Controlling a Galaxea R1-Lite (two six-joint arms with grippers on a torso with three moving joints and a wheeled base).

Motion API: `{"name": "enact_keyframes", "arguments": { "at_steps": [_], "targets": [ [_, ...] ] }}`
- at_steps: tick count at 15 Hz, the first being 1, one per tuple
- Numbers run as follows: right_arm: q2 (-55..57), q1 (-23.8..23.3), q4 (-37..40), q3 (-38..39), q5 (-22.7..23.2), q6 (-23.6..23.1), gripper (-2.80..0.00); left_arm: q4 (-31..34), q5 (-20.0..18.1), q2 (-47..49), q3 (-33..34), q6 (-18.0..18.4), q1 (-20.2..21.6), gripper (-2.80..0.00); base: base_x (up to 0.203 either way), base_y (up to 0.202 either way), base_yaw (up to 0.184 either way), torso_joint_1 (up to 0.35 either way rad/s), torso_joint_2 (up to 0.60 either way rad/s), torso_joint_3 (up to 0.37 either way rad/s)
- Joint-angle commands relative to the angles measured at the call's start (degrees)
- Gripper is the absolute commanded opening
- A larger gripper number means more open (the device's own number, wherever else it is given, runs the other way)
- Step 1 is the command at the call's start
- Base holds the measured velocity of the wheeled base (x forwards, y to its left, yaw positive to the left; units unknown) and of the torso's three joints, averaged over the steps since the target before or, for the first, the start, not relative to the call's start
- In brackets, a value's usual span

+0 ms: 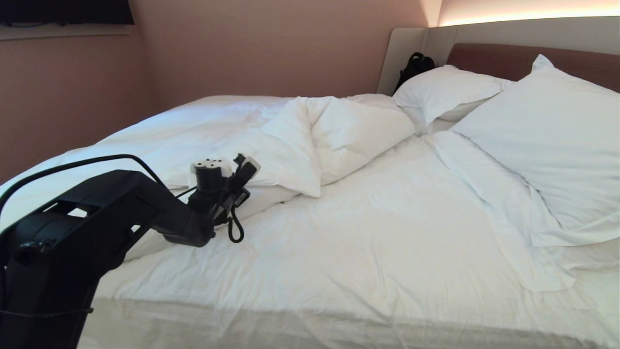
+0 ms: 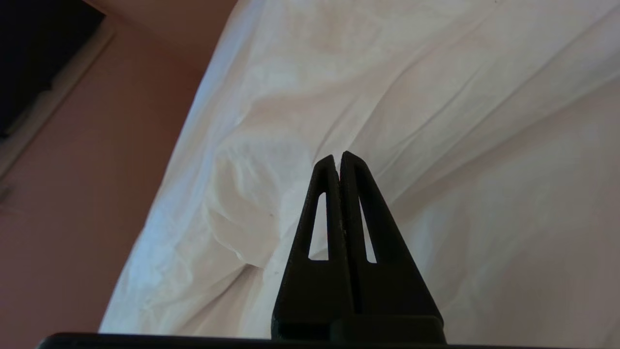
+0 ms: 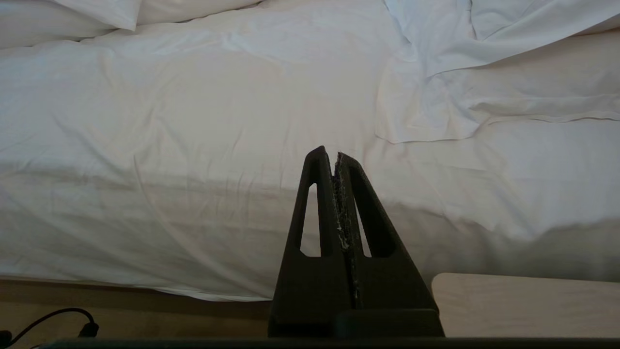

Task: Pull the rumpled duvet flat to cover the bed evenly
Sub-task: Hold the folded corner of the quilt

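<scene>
The white duvet [image 1: 329, 131] lies rumpled and folded back over the far left half of the bed [image 1: 387, 232], leaving the near sheet bare. My left arm reaches in from the lower left. Its gripper [image 1: 244, 169] is at the duvet's near folded edge. In the left wrist view the left gripper [image 2: 337, 156] is shut on a thin pinch of the duvet, and the wrinkled duvet [image 2: 411, 97] lies just beyond the tips. My right gripper [image 3: 334, 152] is shut and empty, low beside the bed's near side, facing the sheet [image 3: 193, 121]. It is outside the head view.
Two white pillows [image 1: 450, 89] [image 1: 552, 140] lean on the brown headboard [image 1: 508, 58], with a black bag [image 1: 415, 65] in the far corner. A pink wall [image 1: 72, 97] runs along the bed's left. A pale wooden panel [image 3: 523, 305] and a black cable [image 3: 48, 322] sit by the bed's base.
</scene>
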Motion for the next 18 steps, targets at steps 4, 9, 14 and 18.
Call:
{"name": "enact_keyframes", "arguments": {
  "at_steps": [4, 9, 14, 18],
  "targets": [
    [0.05, 0.07, -0.01, 0.08, 0.02, -0.05, -2.80, -0.47, 1.48, 3.75, -3.95, 3.38, -1.37, -2.80, 0.000, 0.000, 0.000, 0.000, 0.00, 0.000],
    [0.06, -0.02, -0.01, 0.01, 0.02, -0.05, -2.80, -0.50, 1.43, 5.89, -4.22, 3.35, -1.72, -2.80, 0.000, 0.000, 0.000, 0.000, 0.00, 0.000],
    [0.06, -0.01, -0.01, 0.01, 0.02, -0.05, -2.80, -4.56, 1.44, 8.36, -5.37, 4.11, -2.08, 0.00, 0.000, 0.000, 0.000, 0.000, 0.00, 0.000],
    [0.06, 0.07, -0.01, 0.01, 0.02, -0.05, -2.80, -9.06, 0.82, 9.16, -5.04, 9.61, -1.28, 0.00, 0.000, 0.000, 0.000, 0.000, 0.00, 0.000]
  ]
}}
